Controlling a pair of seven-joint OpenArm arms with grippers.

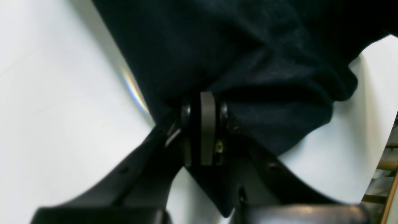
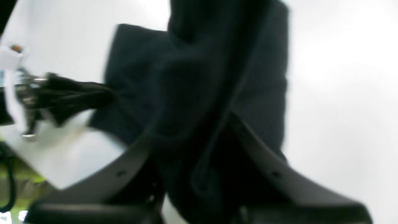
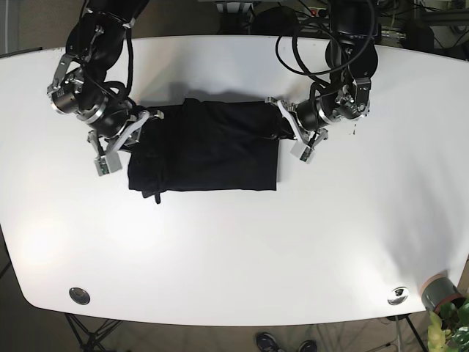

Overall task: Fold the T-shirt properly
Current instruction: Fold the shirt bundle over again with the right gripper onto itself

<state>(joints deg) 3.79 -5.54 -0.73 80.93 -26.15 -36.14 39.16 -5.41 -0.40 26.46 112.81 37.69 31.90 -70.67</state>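
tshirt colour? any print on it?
The T-shirt is plain black or very dark navy, no print visible. It shows best in the base view.

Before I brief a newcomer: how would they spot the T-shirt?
On the white table, look at the far middle, between the two arms. The T-shirt is a dark, partly folded rectangle of cloth, the only garment there.

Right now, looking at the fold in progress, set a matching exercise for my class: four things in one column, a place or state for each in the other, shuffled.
Things:
1. T-shirt
2. left tool
3. right tool
4. table

Places or states:
A. white, bearing the cloth
B. dark, bunched between both arms
C. shut on cloth, on the base view's right
D. at the cloth's edge, on the base view's left

Pairs: 1-B, 2-C, 3-D, 4-A
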